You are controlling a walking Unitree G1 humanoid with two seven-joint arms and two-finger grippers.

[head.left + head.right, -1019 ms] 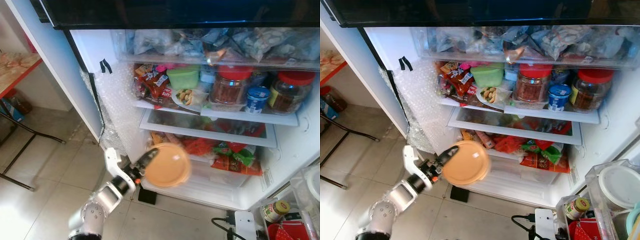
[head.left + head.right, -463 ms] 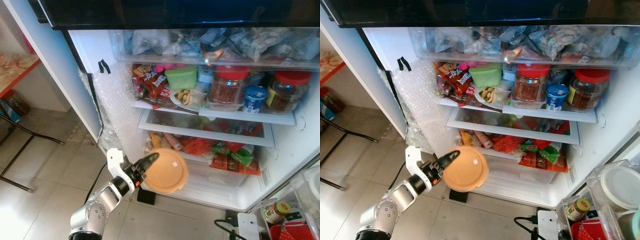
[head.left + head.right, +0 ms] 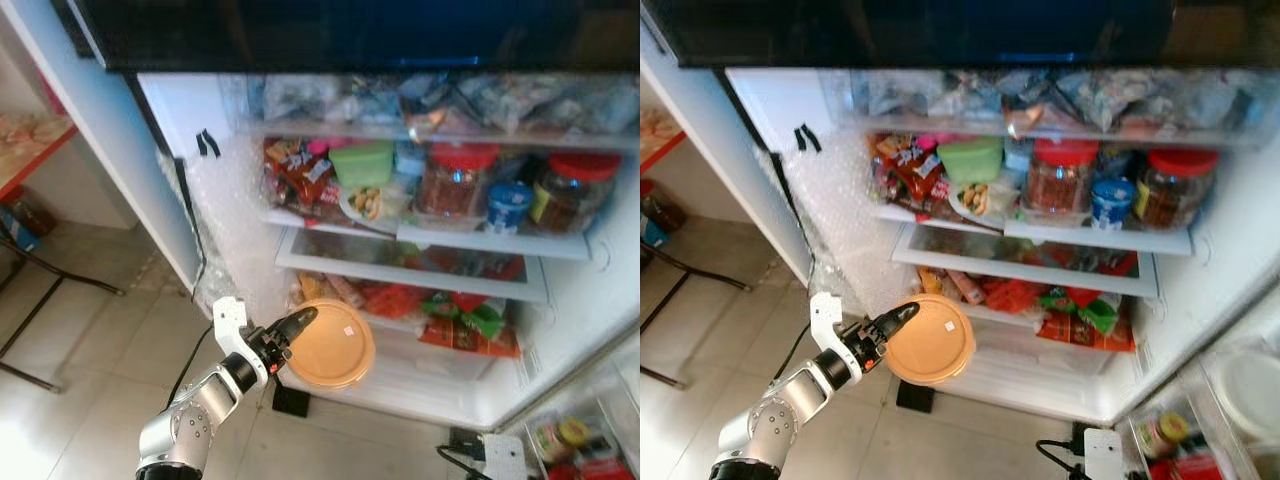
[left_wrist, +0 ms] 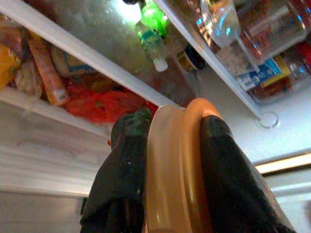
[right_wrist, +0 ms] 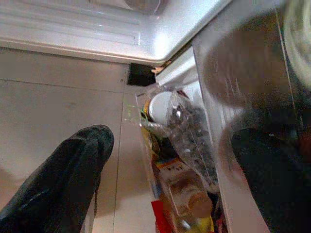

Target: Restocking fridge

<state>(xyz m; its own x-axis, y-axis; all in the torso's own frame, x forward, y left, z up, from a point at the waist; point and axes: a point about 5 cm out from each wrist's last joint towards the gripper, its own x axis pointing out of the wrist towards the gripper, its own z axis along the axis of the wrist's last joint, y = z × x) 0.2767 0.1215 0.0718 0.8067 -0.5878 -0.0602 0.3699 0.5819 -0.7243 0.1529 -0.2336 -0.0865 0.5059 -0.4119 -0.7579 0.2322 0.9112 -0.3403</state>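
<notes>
My left gripper [image 3: 298,327] is shut on a round orange container [image 3: 332,343], held on edge in front of the open fridge's lowest shelf [image 3: 420,370]. In the left wrist view the orange container's rim [image 4: 177,165] sits clamped between the two black fingers [image 4: 121,184]. Behind it are red and green packets [image 3: 450,310] on that low shelf. In the right wrist view my right gripper [image 5: 165,165] is open, fingers [image 5: 63,179] wide apart with nothing between them, over floor tiles beside the fridge door's bins [image 5: 180,160].
The upper shelf is packed with red-lidded jars [image 3: 455,180], a green tub [image 3: 362,160] and a blue cup [image 3: 508,205]. Bubble wrap [image 3: 225,215] lines the fridge's left wall. A folding table [image 3: 25,150] stands at the left. A power strip [image 3: 495,455] lies on the floor.
The camera has shifted and the picture is more blurred. The left gripper keeps hold of the orange container, which sits slightly lower and nearer the bottom shelf.
</notes>
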